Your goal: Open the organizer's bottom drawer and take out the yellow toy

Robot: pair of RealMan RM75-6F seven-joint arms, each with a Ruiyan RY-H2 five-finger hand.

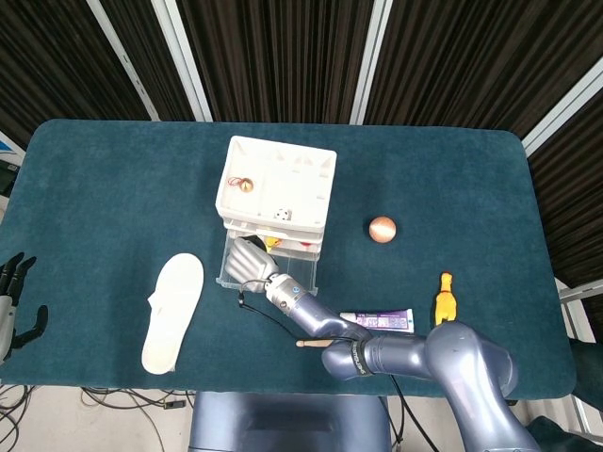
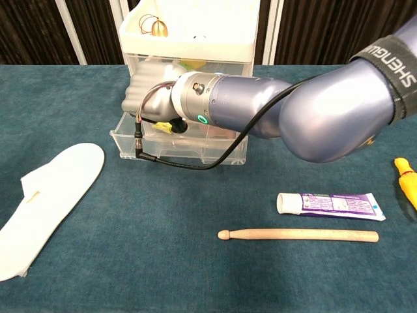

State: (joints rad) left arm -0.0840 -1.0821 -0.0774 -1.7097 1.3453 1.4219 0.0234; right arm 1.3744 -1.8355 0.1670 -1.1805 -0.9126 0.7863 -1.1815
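The white organizer (image 1: 283,174) stands at the table's middle, its clear bottom drawer (image 1: 308,275) pulled out toward me. My right hand (image 1: 248,258) reaches into the left part of that drawer, fingers pointing at the organizer. A bit of the yellow toy (image 1: 272,243) shows just right of the hand, inside the drawer. In the chest view the hand (image 2: 148,85) fills the left part of the drawer (image 2: 195,154) opening and a yellow scrap of the toy (image 2: 168,128) peeks out under the wrist. Whether the fingers hold the toy is hidden. My left hand (image 1: 13,299) hangs open off the table's left edge.
A white insole (image 1: 173,311) lies left of the drawer. A toothpaste tube (image 1: 377,321) and a wooden drumstick (image 2: 298,235) lie near the front edge. A copper ball (image 1: 382,229) and a yellow-orange rubber chicken (image 1: 445,299) sit to the right.
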